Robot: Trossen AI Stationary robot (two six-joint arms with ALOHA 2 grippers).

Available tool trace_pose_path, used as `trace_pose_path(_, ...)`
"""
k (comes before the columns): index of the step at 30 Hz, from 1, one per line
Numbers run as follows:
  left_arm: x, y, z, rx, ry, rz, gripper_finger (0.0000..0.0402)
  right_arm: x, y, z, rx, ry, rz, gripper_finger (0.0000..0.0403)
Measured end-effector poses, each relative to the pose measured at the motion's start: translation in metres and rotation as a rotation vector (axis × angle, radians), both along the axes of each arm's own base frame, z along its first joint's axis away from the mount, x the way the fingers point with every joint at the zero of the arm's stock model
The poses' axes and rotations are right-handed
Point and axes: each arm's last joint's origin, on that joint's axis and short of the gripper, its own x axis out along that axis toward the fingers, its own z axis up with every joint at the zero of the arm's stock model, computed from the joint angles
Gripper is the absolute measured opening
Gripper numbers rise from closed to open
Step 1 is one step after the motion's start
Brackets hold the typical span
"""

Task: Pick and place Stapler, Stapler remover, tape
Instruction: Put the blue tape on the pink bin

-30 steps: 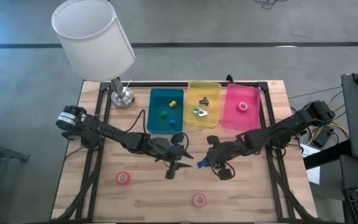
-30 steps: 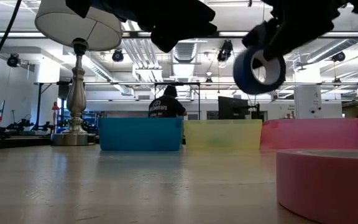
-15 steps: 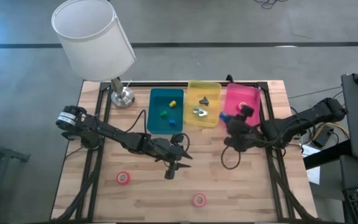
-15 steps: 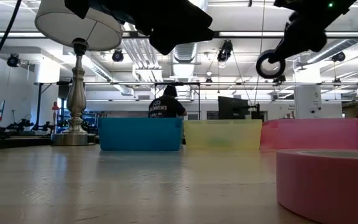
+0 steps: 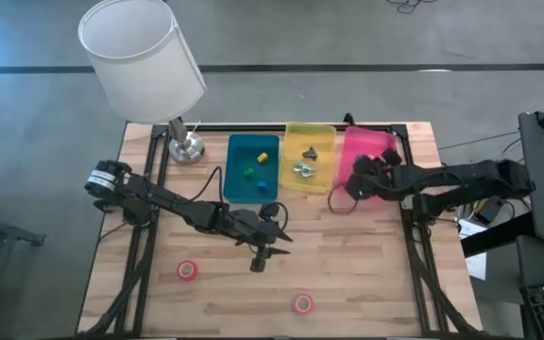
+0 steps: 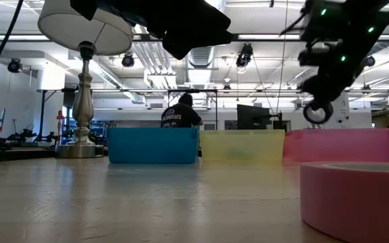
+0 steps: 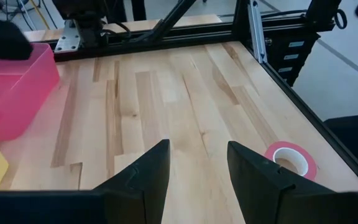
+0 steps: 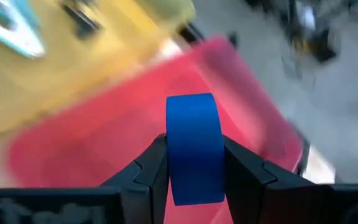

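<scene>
Over the pink bin, the blue tape is now held pinched in the right claw, carried there from mid-surface a second ago, so a drop looks close, while the left claw is parked part-open, empty, two pink rolls left out.

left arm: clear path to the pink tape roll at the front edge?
Probably yes. The left claw is open and empty above bare wood, and nothing stands between it and the pink tape roll. The right claw, holding blue tape, is away over the pink bin.
</scene>
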Motion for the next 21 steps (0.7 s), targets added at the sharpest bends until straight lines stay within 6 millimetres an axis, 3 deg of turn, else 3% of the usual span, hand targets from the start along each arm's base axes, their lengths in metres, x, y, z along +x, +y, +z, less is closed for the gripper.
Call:
trace_pose_path(8, 0.000, 0.000, 0.000, 0.000, -0.001, 0.000, 0.0163, -0.001, -0.051, -0.024, 0.307, -0.026, -0.058, 0.0120)
trace_pose_path(15, 0.000, 0.000, 0.000, -0.001, 0.000, -0.002, 0.0163, 0.002, -0.079, -0.042, 0.264, 0.122, -0.070, 0.0122)
trace_pose_path(21, 0.000, 0.000, 0.000, 0.018, -0.004, -0.009, 0.0163, 0.010, -0.092, -0.052, 0.275, 0.191, -0.095, 0.0123)
